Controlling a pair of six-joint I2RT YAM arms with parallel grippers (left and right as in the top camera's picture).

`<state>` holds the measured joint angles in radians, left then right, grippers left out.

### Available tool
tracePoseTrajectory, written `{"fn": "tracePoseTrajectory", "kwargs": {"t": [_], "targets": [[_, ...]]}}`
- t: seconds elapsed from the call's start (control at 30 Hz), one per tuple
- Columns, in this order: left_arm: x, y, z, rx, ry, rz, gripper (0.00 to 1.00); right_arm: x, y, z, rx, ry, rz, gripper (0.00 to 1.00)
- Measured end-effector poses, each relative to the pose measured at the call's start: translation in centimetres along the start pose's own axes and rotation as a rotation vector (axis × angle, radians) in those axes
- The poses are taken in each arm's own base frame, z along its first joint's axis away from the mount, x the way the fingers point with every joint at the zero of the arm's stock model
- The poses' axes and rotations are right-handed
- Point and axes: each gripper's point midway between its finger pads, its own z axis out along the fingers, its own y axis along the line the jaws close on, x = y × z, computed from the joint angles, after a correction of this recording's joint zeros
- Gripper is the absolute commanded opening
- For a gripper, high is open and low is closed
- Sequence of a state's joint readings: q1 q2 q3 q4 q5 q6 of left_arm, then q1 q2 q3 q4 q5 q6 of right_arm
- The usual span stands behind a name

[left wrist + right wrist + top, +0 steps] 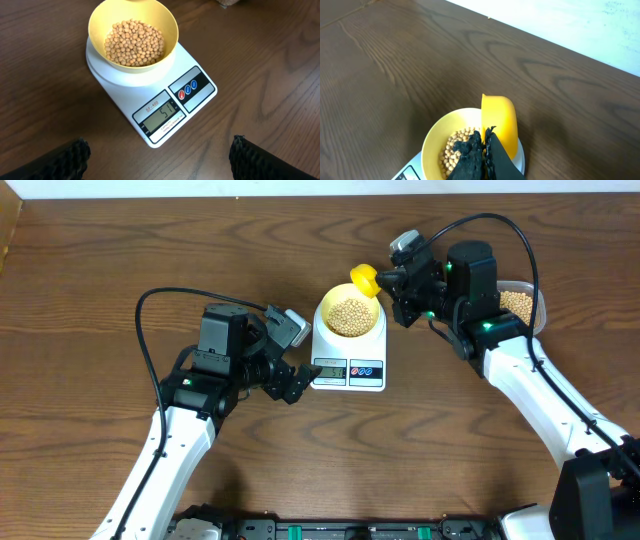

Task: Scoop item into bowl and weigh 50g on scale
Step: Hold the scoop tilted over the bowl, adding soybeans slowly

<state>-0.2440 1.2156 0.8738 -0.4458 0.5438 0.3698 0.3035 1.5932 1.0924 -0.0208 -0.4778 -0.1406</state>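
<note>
Hovering at the upper right rim of the pale yellow-green bowl [101,21], the right pincer [384,284] is clamped shut on the handle of a bright yellow scoop [364,279]. The scoop is rolled onto its edge in the wrist view, its mouth turned left toward the heap of tan beans [134,42] already in the bowl. The bowl sits on the round platform of the white scale [125,90] at the centre of the worktop [100,260], and more beans wait in a clear tub [520,305] at the right of the overhead frame. The left pincer [161,159] stands fully open and empty just off the scale's lower left corner, touching nothing. The display [161,116] appears to read fifty-one (a shade over target, if read rightly), so the step in hand looks like final trimming. It is best done by lifting the scoop clear of the rim so that nothing presses on the platform, letting the reading settle, then taking out only a bean or two. The scale's long axis runs top to bottom in the overhead frame, its display end toward the lower edge. The scoop's axis slants from the pincer toward the upper left.
</note>
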Motion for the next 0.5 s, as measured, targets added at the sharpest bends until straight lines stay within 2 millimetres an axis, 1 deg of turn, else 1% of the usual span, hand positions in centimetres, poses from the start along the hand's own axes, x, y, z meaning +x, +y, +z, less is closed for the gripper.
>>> {"fn": "tracePoseTrajectory", "kwargs": {"t": [0.5], "targets": [[0.0, 0.0, 0.0, 0.0, 0.0, 0.0, 0.91, -0.01, 0.16, 0.02, -0.01, -0.001, 0.001, 0.01]]}}
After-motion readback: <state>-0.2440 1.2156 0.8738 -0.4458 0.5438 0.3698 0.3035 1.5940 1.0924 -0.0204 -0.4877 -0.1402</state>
